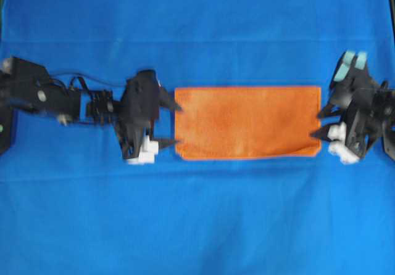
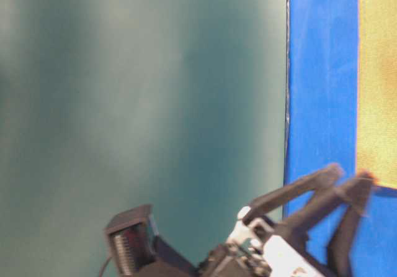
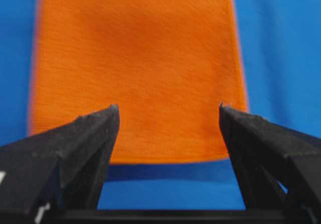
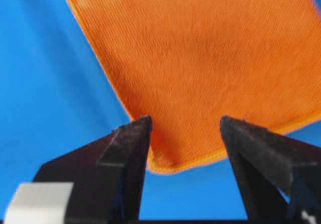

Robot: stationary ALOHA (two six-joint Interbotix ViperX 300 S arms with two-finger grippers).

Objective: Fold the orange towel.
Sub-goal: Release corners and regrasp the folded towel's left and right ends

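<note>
On the blue cloth surface (image 1: 197,225), the orange towel (image 1: 247,122) lies flat as a wide rectangle in the middle

At its left end the left gripper (image 1: 170,124) has its jaws spread apart and holds nothing; at the right end the right gripper (image 1: 322,123) is also spread wide, one tip near the towel corner. Between the two grippers only the towel lies on the cloth

The table-level view cut off most of the orange towel (image 2: 377,78) at its right edge. Both arms were motion-blurred overhead; the right arm (image 1: 370,114) ran off frame.
</note>
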